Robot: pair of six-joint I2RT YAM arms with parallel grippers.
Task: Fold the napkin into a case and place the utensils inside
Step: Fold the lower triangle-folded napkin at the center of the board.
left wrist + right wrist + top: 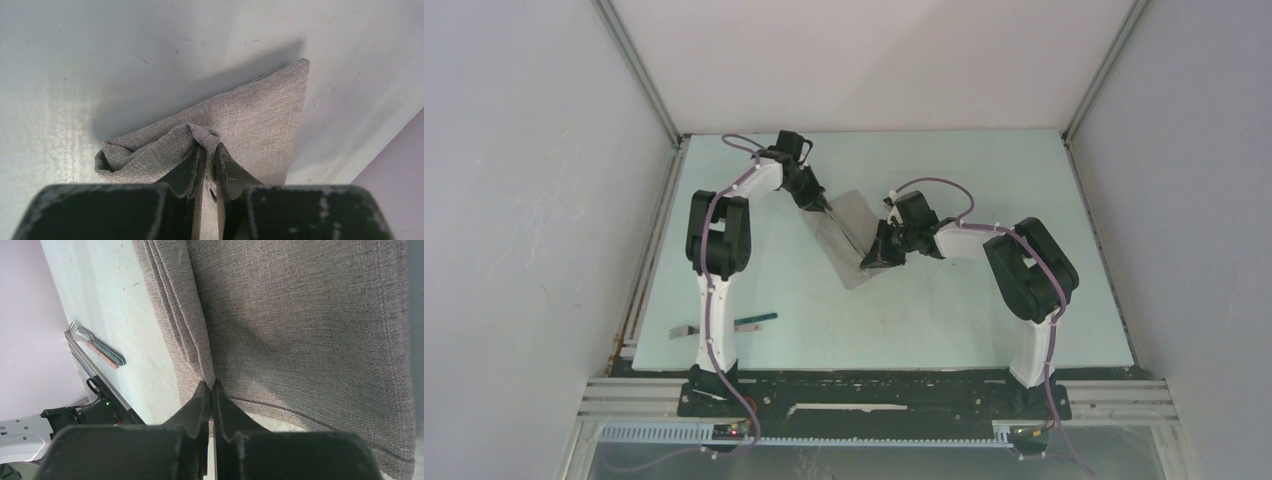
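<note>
The light grey napkin (852,232) lies partly folded at the table's middle, one flap lifted. My left gripper (824,205) is shut on a bunched corner of the napkin (260,115) at its far left end; the cloth puckers around the fingertips (192,160). My right gripper (876,258) is shut on the napkin's near edge (300,315), where the layered fold meets the flap. The utensils lie at the near left: a silver fork (686,331) and a dark green-handled piece (756,321). They also show in the right wrist view (97,346).
Grey enclosure walls stand on both sides and behind. The table's (984,320) near edge meets a black rail with the arm bases (709,385). The left arm's upright link crosses over the utensils.
</note>
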